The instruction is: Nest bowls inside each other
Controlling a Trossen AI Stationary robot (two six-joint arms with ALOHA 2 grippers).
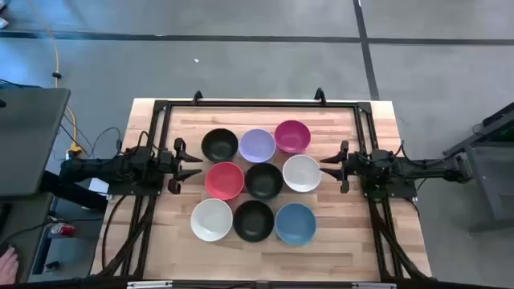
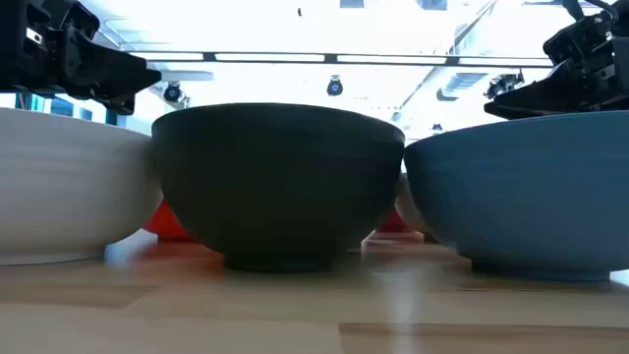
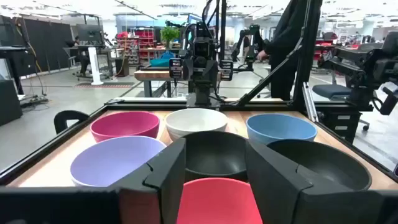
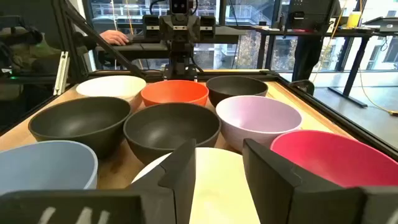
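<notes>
Nine round plain bowls (image 1: 263, 180), none nested yet, sit three-by-three on our wooden counter (image 1: 345, 241); left gripper (image 1: 195, 166) by the red bowl (image 1: 224, 180), right gripper (image 1: 328, 164) by a white one (image 1: 302, 172), jaws part open, empty; next, grasp a rim.

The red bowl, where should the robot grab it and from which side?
Probably by its rim on the left edge. The red bowl sits upright, mouth open, right in front of the left tool, whose fingers stand open. Other bowls crowd its other sides, so that edge is freest.
</notes>
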